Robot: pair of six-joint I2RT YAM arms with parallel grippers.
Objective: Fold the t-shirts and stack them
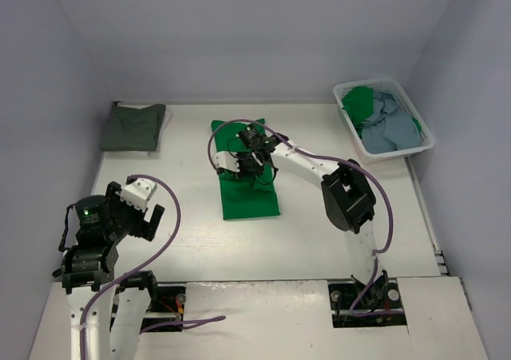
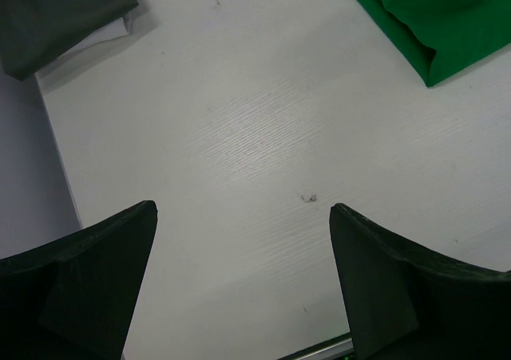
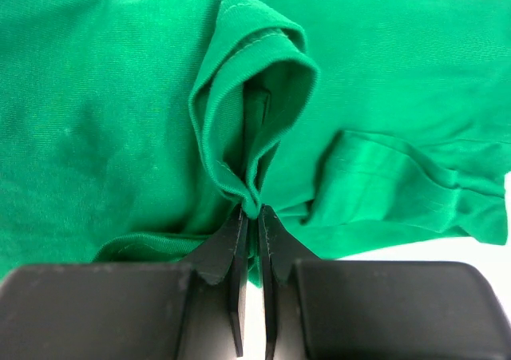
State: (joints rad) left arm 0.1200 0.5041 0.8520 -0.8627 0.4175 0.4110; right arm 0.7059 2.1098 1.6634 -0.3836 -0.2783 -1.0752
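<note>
One camera sits high at the near side, and we look down on the whole table (image 1: 303, 240). The left wrist camera looks down from lower; we see bare table and corners of the dark shirt (image 1: 133, 126) and green shirt (image 1: 249, 200), both in the high view too. The right wrist camera is very close to the green shirt.

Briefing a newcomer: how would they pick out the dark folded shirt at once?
On the white table, look to the far left corner. The dark grey-olive folded cloth t-shirt lies there on a white cloth. It is the only dark garment; the bright green cloth t-shirt lies mid-table.
</note>
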